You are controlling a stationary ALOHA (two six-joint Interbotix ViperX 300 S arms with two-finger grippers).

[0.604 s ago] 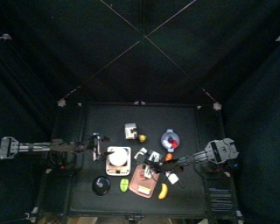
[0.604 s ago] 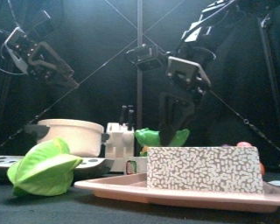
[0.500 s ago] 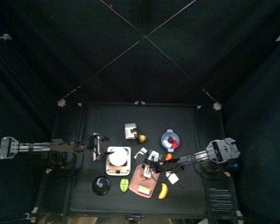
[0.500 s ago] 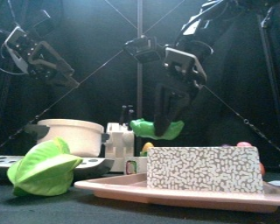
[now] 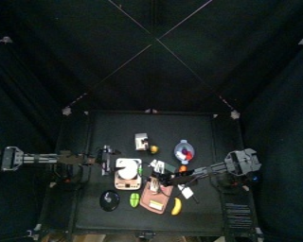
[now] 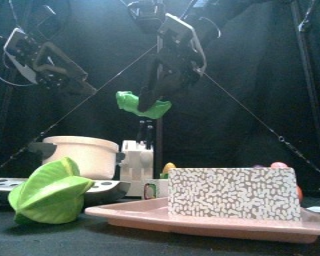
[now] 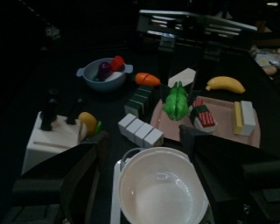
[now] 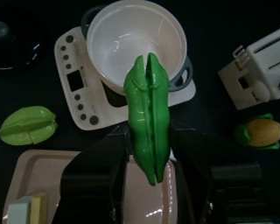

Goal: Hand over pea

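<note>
The pea pod (image 8: 146, 118) is long and bright green. My right gripper (image 8: 146, 166) is shut on it and holds it in the air just right of the white bowl (image 8: 136, 39) on the scale. In the front view the pod (image 6: 143, 103) hangs high in the right gripper (image 6: 160, 95), up and right of the bowl (image 6: 83, 152). In the left wrist view the pod (image 7: 175, 99) shows beyond the bowl (image 7: 160, 179). My left gripper (image 7: 154, 164) is open and empty; it hangs at the left in the front view (image 6: 40, 65).
A pink tray (image 6: 190, 222) with a speckled block (image 6: 234, 192) lies at the front. A green star-shaped fruit (image 6: 49, 190) sits front left. A bowl of fruit (image 7: 105, 73), a banana (image 7: 226, 84), corn (image 8: 262, 131) and a white block (image 8: 262, 66) stand around.
My right gripper has lifted the pea pod up and toward the left, from just above the tray to higher up, near the white bowl. The left arm has barely moved.
</note>
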